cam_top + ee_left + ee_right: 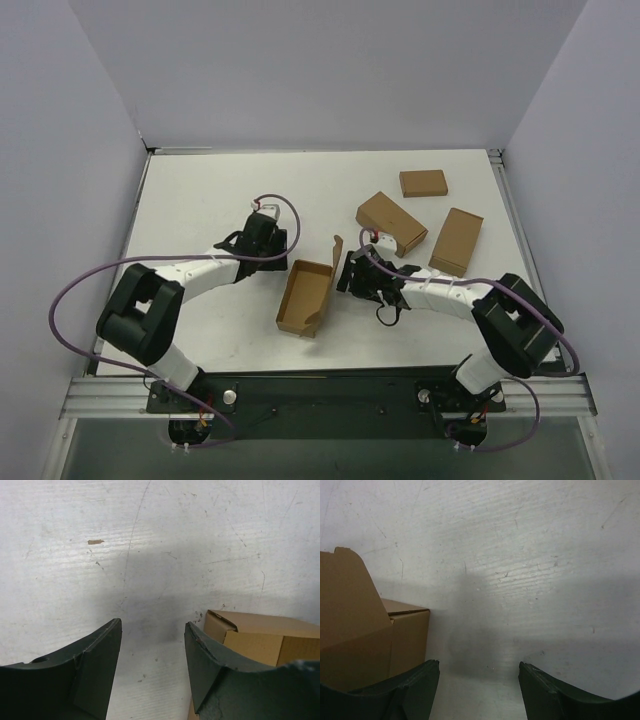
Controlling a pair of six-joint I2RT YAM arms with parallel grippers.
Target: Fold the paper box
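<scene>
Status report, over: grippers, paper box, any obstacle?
Left gripper open, empty. Right gripper open, empty. Paper box between them, partly folded, one flap raised, not held. Three small boxes farther back, apart from it.

The paper box [305,297] lies between the left tool [272,236] and right tool [352,273].

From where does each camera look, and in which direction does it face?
Top external: above and behind the robot, looking down on the table; left arm and right arm show, the paper box between them.
Left wrist: on the left arm, facing the table; the open left gripper shows, the box at right.
Right wrist: on the right arm, facing the table; the open right gripper shows, the box at left.
Shared: both wrist views catch the paper box.
</scene>
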